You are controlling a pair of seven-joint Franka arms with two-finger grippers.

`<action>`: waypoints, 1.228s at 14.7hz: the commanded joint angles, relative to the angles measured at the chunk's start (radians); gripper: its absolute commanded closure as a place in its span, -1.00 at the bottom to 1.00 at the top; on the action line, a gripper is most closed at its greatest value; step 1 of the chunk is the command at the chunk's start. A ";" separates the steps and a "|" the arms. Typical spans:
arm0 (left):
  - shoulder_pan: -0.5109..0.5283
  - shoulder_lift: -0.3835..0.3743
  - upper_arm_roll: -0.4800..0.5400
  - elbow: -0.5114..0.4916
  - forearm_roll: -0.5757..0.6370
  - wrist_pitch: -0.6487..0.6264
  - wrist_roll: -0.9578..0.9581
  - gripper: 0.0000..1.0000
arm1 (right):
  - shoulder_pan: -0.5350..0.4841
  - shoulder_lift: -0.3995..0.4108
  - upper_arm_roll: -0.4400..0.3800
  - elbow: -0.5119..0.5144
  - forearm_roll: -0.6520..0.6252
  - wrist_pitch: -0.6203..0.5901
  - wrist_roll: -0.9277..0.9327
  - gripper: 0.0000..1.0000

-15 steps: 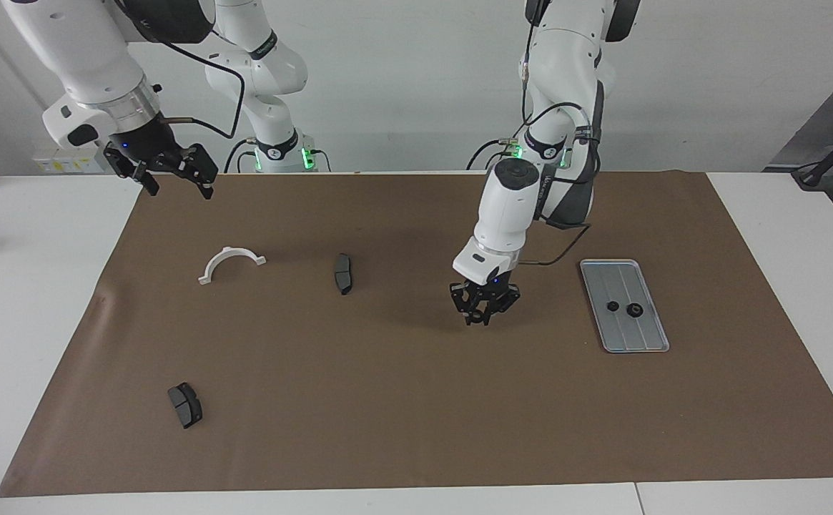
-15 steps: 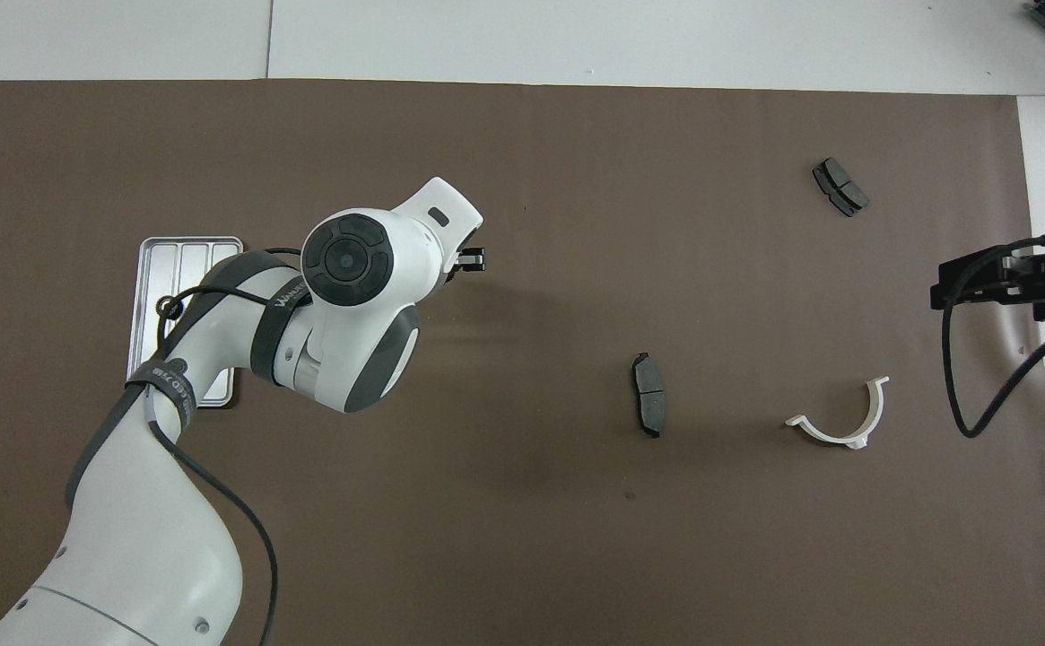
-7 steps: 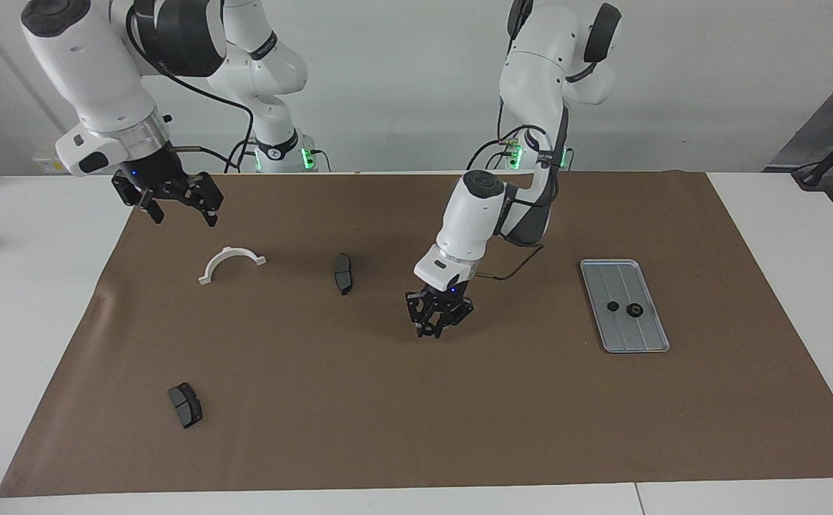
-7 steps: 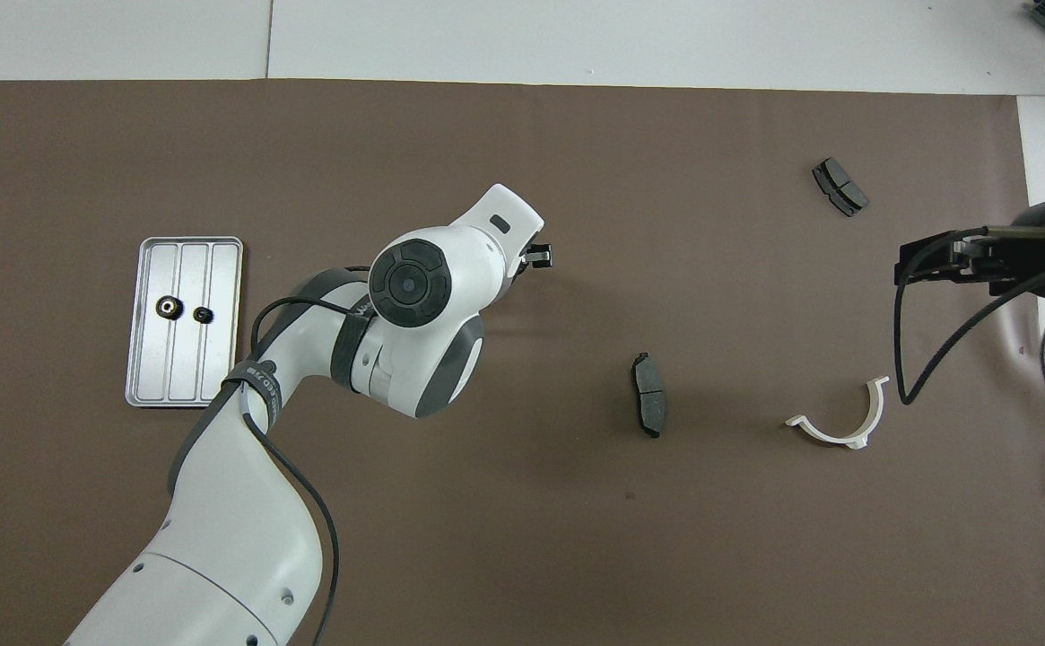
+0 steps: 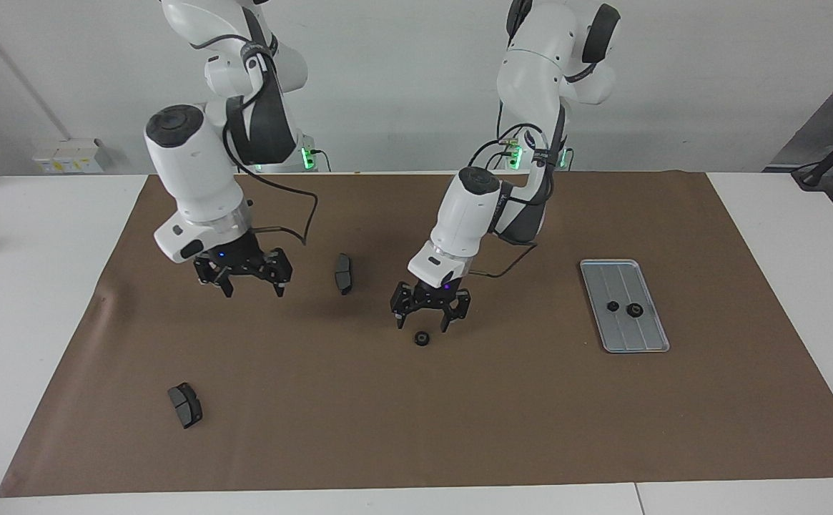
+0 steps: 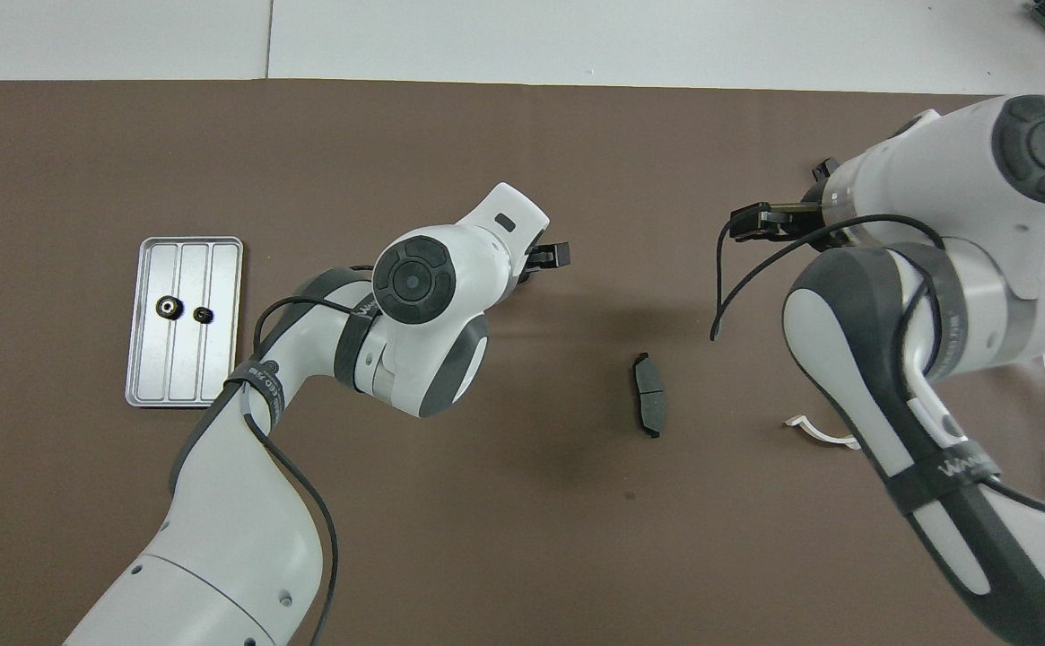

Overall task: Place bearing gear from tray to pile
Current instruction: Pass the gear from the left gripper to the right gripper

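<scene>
Gear (image 5: pixel 422 338) just beneath left end effector (image 5: pixel 430 322)

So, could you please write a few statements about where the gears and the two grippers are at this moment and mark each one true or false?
1. A black gear lies on the brown mat just below the left gripper. True.
2. The left gripper's jaws are clamped on that gear. False: they stand open above it, and the gear lies free.
3. Two gears are on the tray. True.
4. The right gripper hangs over the tray. False: it is toward the right arm's end of the table, jaws open and empty.
5. A dark brake pad lies on the tray. False: it lies on the mat between the two grippers.
</scene>
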 commanded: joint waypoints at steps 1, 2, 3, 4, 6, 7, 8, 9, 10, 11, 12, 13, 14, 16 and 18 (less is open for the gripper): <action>0.073 -0.054 0.003 0.001 -0.015 -0.163 0.004 -1.00 | 0.079 0.048 0.001 0.003 0.024 0.105 0.121 -1.00; 0.108 -0.091 0.003 -0.013 -0.013 -0.207 0.019 -1.00 | 0.116 0.074 0.001 0.006 0.027 0.160 0.172 -1.00; 0.142 -0.123 0.003 -0.033 -0.013 -0.232 0.031 -1.00 | 0.133 0.100 0.001 0.010 0.025 0.209 0.210 -1.00; 0.173 -0.155 0.003 -0.062 -0.013 -0.235 0.063 -1.00 | 0.156 0.122 0.001 0.012 0.025 0.255 0.240 -1.00; 0.239 -0.218 0.003 -0.128 -0.013 -0.240 0.142 -1.00 | 0.208 0.160 0.001 0.021 0.025 0.333 0.301 -1.00; 0.279 -0.240 0.003 -0.159 -0.012 -0.244 0.180 -1.00 | 0.234 0.195 0.001 0.041 0.016 0.355 0.318 -1.00; 0.312 -0.250 0.006 -0.180 -0.012 -0.246 0.227 -1.00 | 0.269 0.244 0.000 0.076 0.007 0.372 0.333 -1.00; 0.343 -0.257 0.006 -0.202 -0.010 -0.243 0.277 -1.00 | 0.309 0.303 -0.004 0.111 0.005 0.375 0.347 -1.00; 0.380 -0.264 0.008 -0.225 -0.007 -0.244 0.323 -1.00 | 0.331 0.349 -0.008 0.145 -0.021 0.383 0.350 -1.00; 0.411 -0.270 0.008 -0.246 -0.005 -0.240 0.363 -1.00 | 0.336 0.366 -0.004 0.155 -0.079 0.389 0.352 -1.00; 0.437 -0.278 0.009 -0.268 -0.004 -0.228 0.412 -1.00 | 0.346 0.377 -0.002 0.156 -0.140 0.389 0.358 -1.00; 0.472 -0.281 0.009 -0.282 -0.004 -0.227 0.464 -1.00 | 0.365 0.386 -0.002 0.155 -0.169 0.389 0.376 -1.00; 0.498 -0.287 0.009 -0.298 -0.004 -0.226 0.505 -1.00 | 0.374 0.394 -0.002 0.155 -0.174 0.390 0.395 -1.00; 0.544 -0.284 0.011 -0.320 -0.004 -0.197 0.550 -1.00 | 0.371 0.400 -0.002 0.147 -0.188 0.412 0.387 -1.00; 0.566 -0.280 0.011 -0.352 -0.002 -0.163 0.571 -1.00 | 0.372 0.414 -0.002 0.144 -0.202 0.434 0.384 -0.91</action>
